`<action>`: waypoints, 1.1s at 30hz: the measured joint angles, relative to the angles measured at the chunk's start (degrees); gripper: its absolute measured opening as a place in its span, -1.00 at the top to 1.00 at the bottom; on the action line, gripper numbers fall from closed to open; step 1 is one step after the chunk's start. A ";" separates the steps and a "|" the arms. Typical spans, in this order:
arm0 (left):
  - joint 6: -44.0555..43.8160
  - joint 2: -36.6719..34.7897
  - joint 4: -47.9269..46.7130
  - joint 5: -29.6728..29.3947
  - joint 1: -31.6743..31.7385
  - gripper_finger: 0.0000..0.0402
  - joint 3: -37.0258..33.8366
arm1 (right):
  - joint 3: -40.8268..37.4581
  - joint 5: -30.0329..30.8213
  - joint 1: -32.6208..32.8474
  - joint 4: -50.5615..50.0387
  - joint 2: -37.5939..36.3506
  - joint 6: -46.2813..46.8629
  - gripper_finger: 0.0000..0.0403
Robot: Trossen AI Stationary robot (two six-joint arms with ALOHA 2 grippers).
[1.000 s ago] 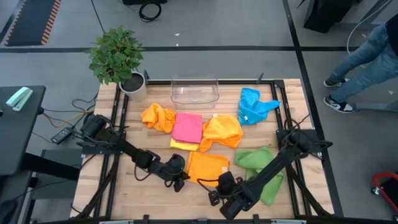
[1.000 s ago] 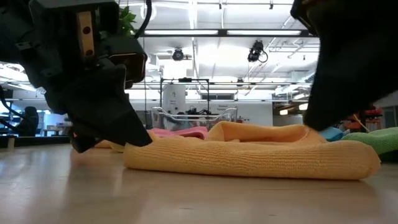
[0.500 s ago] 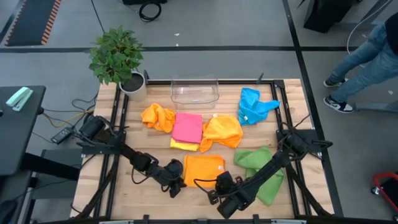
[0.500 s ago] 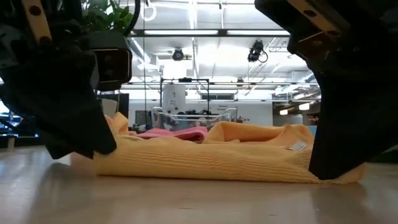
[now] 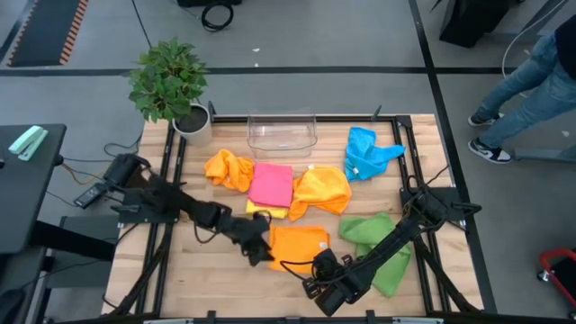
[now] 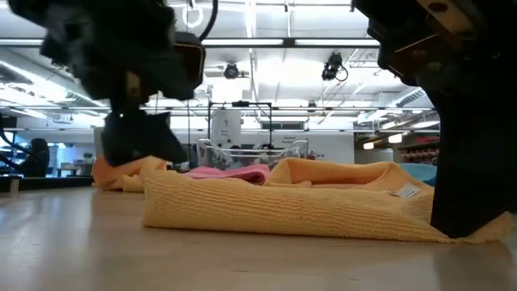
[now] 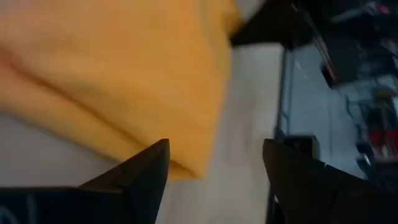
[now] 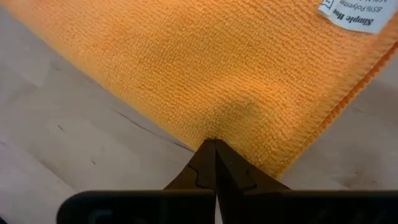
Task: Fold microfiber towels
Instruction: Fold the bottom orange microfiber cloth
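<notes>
Right gripper (image 8: 214, 144) is clamped on the folded orange towel (image 5: 300, 244) at its near edge, front-centre of the table (image 5: 193, 279). Left gripper (image 7: 214, 165) is held apart, empty, at the towel's left edge. Green towel (image 5: 378, 238) lies just right; yellow towel (image 5: 261, 211) and pink towel (image 5: 271, 184) behind.

Left arm — reaching from the table's left edge toward the centre; left gripper (image 5: 260, 249) raised a little off the surface, fingers (image 7: 134, 174) spread apart, nothing between them.
Right arm — stretched low from the right edge toward the near centre; right gripper (image 5: 317, 267) down at the tabletop, fingertips (image 8: 214, 163) pressed together.
</notes>
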 joint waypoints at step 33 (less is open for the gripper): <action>-8.96 6.20 6.43 -2.47 8.63 0.03 -3.48 | -0.07 0.26 -0.04 1.22 0.09 -0.35 0.99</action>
